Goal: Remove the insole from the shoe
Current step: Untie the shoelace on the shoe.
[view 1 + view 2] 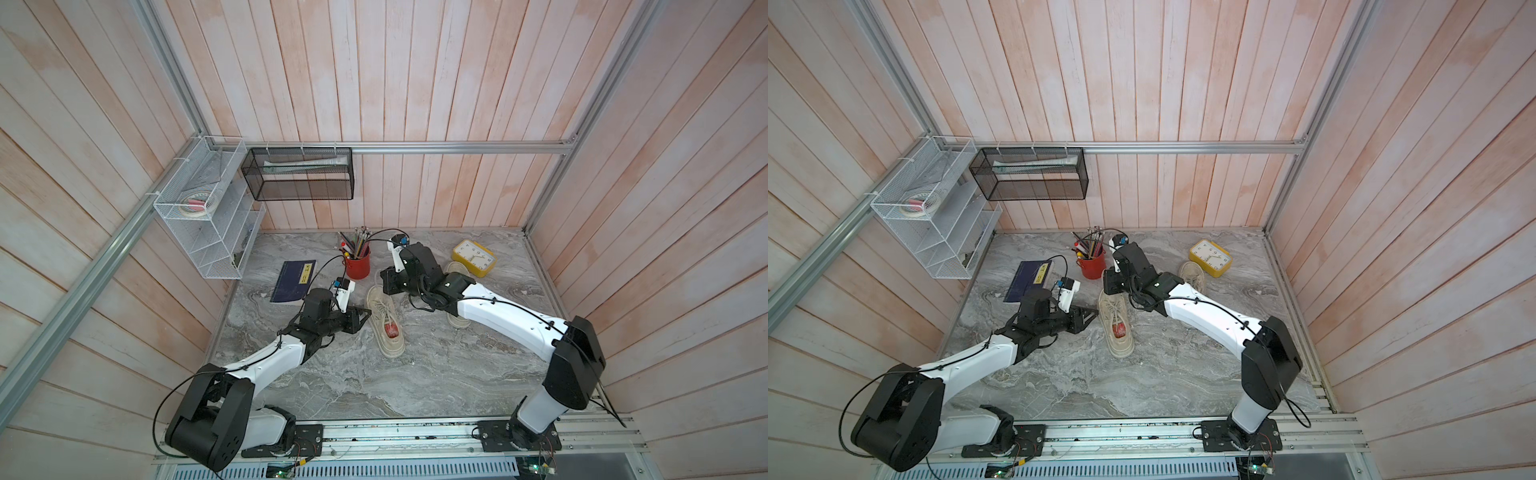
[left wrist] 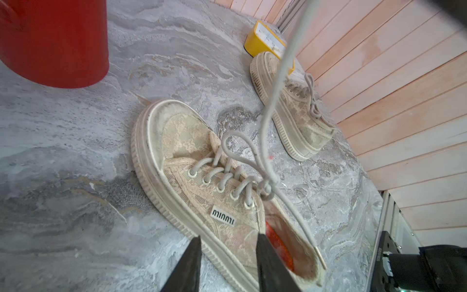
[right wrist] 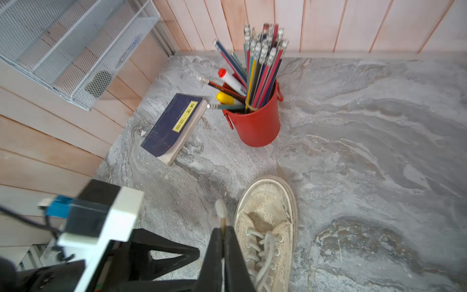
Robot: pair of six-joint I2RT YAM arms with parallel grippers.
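The shoe [image 1: 384, 322] lies in the middle of the worktop [image 1: 415, 374], with the red insole [image 1: 392, 331] still inside it. The left end effector [image 2: 228, 237] is spread over the shoe's side wall. The right end effector [image 3: 223, 231] pinches the tip of the shoelace [image 3: 221, 209].

Left-hand pincer, i.e. left gripper [image 2: 229, 236], straddles sneaker [image 2: 192, 156] side wall at opening; insole [image 2: 278, 242] inside, beside inner finger. Beside toe, right gripper [image 3: 223, 231], lace tip [image 3: 221, 209] between fingers; pencil cup [image 3: 257, 121], book [image 3: 171, 126] beyond.

white arm shells [image 1: 498, 318], black joints [image 1: 575, 365], thin black cables [image 1: 519, 308], perhaps blue wrist plugs [image 3: 59, 209]
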